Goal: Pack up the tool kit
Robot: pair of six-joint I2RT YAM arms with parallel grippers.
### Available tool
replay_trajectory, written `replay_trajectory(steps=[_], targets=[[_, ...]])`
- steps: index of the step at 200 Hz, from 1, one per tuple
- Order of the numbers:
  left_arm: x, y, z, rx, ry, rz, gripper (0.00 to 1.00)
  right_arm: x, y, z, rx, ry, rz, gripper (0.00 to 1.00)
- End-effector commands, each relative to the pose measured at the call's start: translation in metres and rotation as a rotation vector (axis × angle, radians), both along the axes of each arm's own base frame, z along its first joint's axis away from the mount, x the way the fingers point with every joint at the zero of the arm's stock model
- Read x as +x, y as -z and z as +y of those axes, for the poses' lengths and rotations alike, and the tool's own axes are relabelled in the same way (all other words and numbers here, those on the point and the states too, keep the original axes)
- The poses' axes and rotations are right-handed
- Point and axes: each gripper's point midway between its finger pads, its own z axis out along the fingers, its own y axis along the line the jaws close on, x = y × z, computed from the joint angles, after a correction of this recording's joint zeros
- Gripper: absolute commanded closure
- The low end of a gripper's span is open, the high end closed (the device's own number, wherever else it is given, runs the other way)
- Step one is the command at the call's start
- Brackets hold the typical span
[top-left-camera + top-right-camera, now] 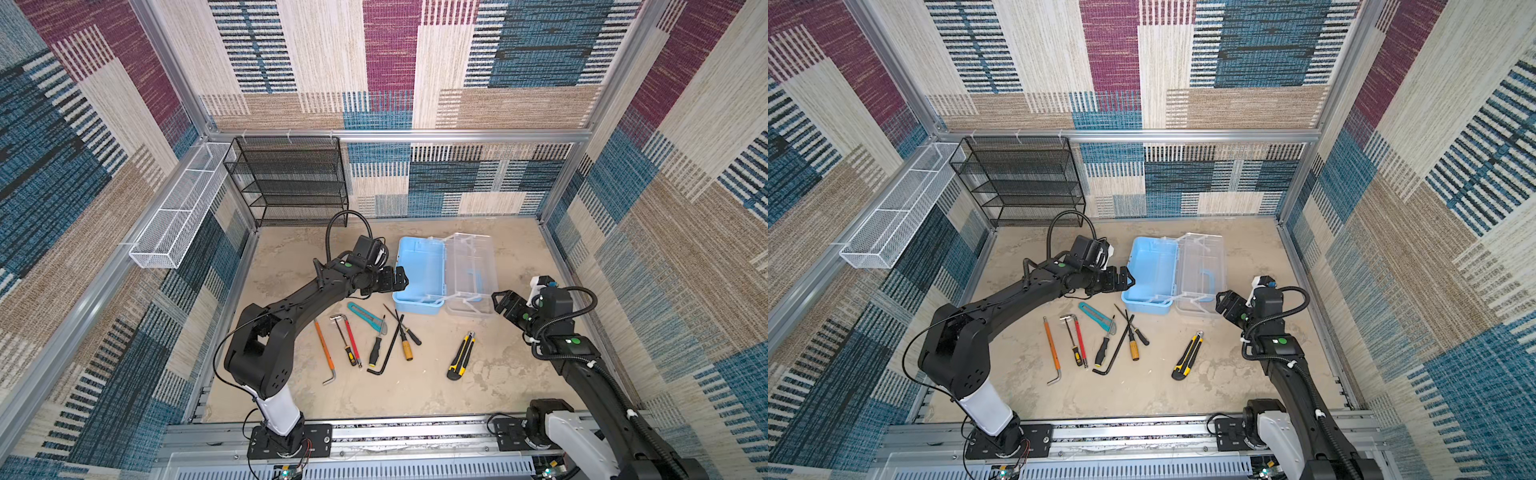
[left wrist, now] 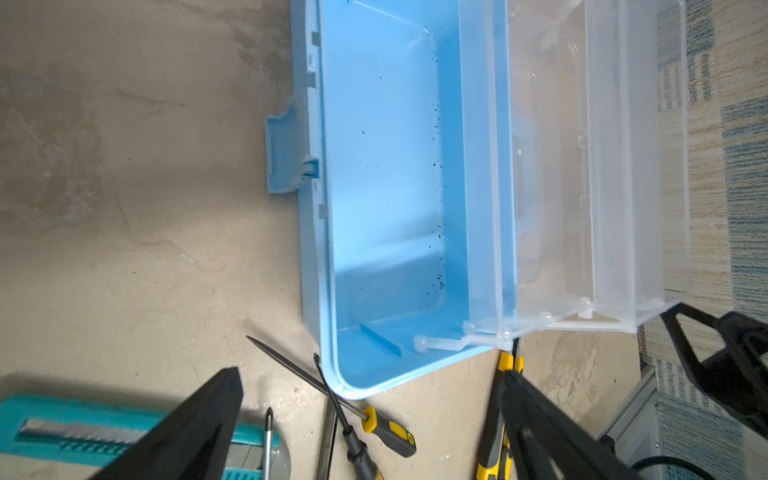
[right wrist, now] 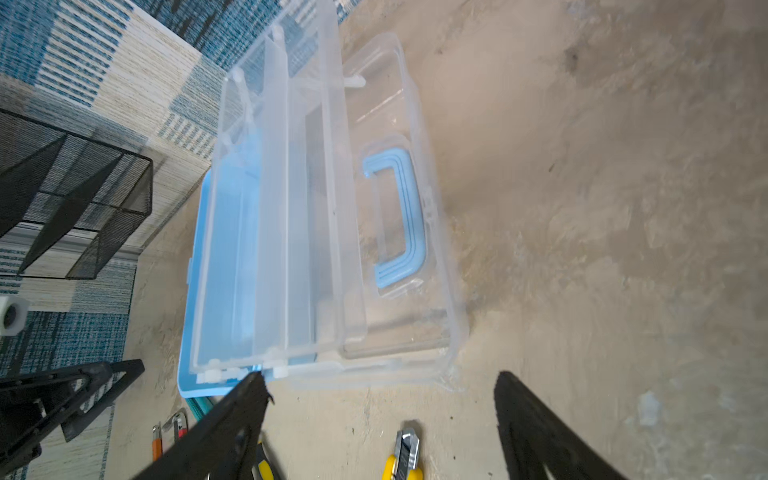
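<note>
Open tool box [image 1: 419, 266] on the table [image 1: 498, 374], seen in both top views: the light blue base stands empty, its clear lid [image 1: 471, 311] lies flat to the right with the blue handle [image 3: 399, 216] on it, and the clear tray [image 1: 469, 253] is raised above the line where base and lid meet. The left gripper [image 1: 402, 279] is just beside the base's left wall, jaws spread wide with nothing between them. The right gripper [image 1: 496, 303] is at the lid's near right corner, jaws likewise apart and empty; contact with the lid cannot be told. In front of the box, loose on the table: a teal utility knife [image 1: 365, 316], a yellow-and-black utility knife [image 1: 461, 355], an orange hex key [image 1: 324, 353], a black hex key [image 1: 390, 353] and several screwdrivers [image 1: 407, 347], all outside the box
</note>
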Motion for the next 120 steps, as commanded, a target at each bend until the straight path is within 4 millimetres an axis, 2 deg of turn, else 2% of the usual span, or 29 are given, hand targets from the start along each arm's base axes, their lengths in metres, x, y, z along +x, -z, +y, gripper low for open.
replay_trajectory(steps=[1, 31, 65, 94, 120], targets=[[0.006, -0.002, 0.009, -0.009, -0.01, -0.053, 0.0, -0.018, 0.021, 0.006, 0.029, 0.087, 0.093, 0.14], [0.001, 0.007, 0.022, -0.026, -0.029, -0.037, 0.0, -0.038, 0.042, 0.03, 0.04, 0.08, 0.185, 0.16], [-0.004, 0.011, 0.033, 0.011, -0.048, -0.035, 0.0, -0.053, 0.057, 0.056, 0.004, 0.054, 0.284, 0.18], [-0.008, 0.016, 0.037, 0.016, -0.056, -0.031, 0.0, -0.069, 0.081, 0.082, -0.032, -0.001, 0.383, 0.19], [-0.011, 0.019, 0.04, 0.013, -0.06, -0.016, 0.0, -0.075, 0.092, 0.099, -0.084, -0.043, 0.441, 0.2]])
